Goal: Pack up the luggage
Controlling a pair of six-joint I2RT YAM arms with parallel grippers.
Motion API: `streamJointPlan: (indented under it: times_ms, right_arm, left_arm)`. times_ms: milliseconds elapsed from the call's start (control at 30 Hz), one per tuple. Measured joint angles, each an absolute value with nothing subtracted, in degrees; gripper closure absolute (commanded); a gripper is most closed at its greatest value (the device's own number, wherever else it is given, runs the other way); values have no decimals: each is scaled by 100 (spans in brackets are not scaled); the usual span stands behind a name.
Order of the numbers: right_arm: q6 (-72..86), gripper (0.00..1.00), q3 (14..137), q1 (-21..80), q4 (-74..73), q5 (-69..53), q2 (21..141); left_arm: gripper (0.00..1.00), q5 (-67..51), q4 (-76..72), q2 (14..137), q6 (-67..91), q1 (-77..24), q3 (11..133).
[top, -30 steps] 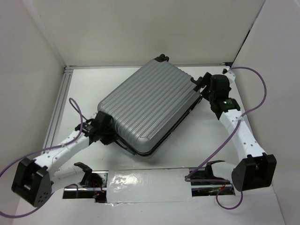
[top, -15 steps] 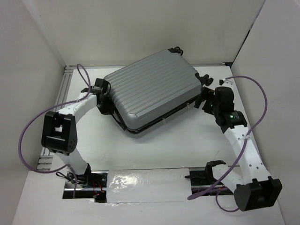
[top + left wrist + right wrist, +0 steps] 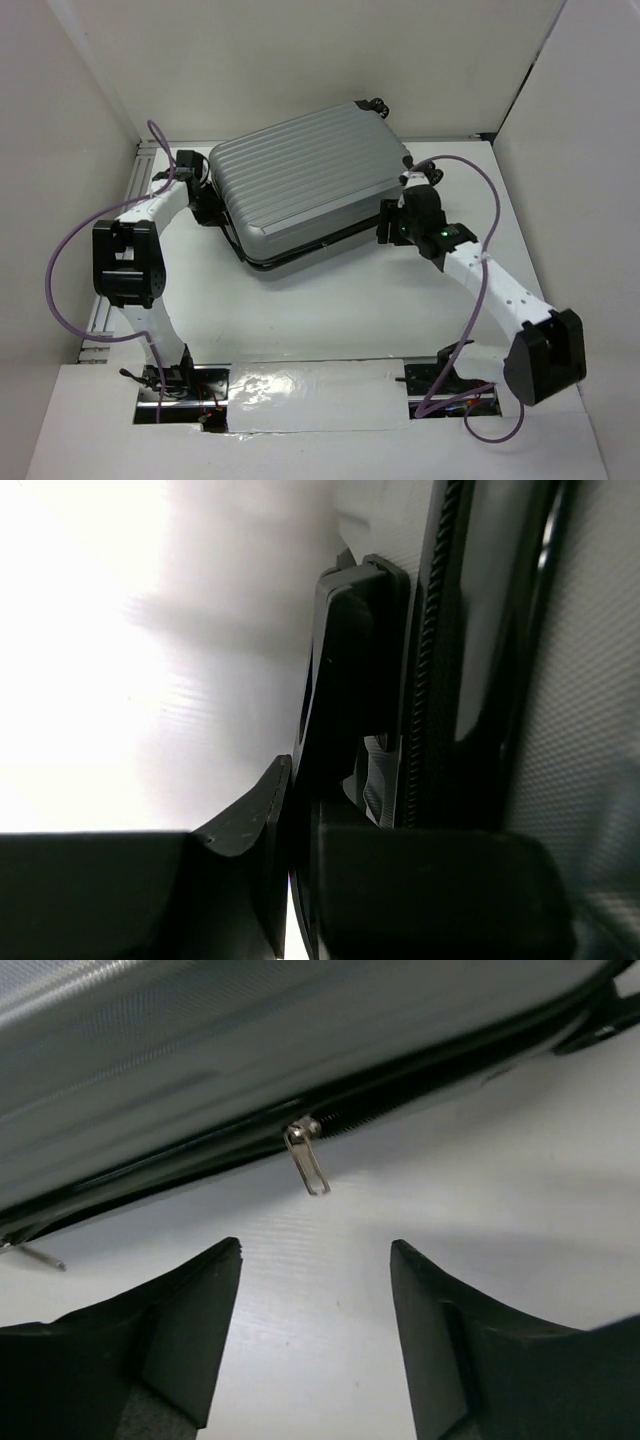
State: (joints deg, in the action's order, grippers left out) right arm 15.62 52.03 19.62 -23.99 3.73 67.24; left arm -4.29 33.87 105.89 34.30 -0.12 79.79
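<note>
The luggage (image 3: 305, 175), a ribbed silver hard-shell suitcase, lies flat and closed at the back middle of the table. My left gripper (image 3: 197, 190) is at its left end. In the left wrist view that gripper (image 3: 295, 810) is shut on a black handle (image 3: 345, 680), next to the zip of the luggage (image 3: 580, 730). My right gripper (image 3: 386, 226) is at the suitcase's front right edge. In the right wrist view it (image 3: 315, 1250) stands open over bare table. A metal zipper pull (image 3: 310, 1165) hangs from the seam of the luggage (image 3: 200, 1050) just ahead of its fingertips.
White walls close in the table on three sides. An aluminium rail (image 3: 130, 200) runs along the left edge. Purple cables (image 3: 60, 270) loop from both arms. A foil-taped strip (image 3: 310, 395) lies between the arm bases. The suitcase's black wheels (image 3: 375, 103) point at the right wall.
The luggage has turned and slid toward the back left with my left gripper on its end. My right gripper has moved left to the front right edge, and its jaws have narrowed somewhat.
</note>
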Motion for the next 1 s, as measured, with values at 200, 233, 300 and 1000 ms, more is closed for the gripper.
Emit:
streamJointPlan:
  times_ms: [200,233,300,1000]
  right_arm:
    - [1343,36,5227,2515,-1758,991,7730]
    - [1328,36,5229,2528,-1721,1022,7773]
    - [1291,37,5238,2571,-1597,1122,7865]
    - [1133,100,5360,2851,-989,1890,8178]
  left_arm:
    - [100,-766,3262,10654,3138,198,7968]
    - [100,-781,3253,10654,3127,207,7968]
    - [100,-792,3247,10661,3094,211,7972]
    - [100,-941,2893,10667,2858,342,7874]
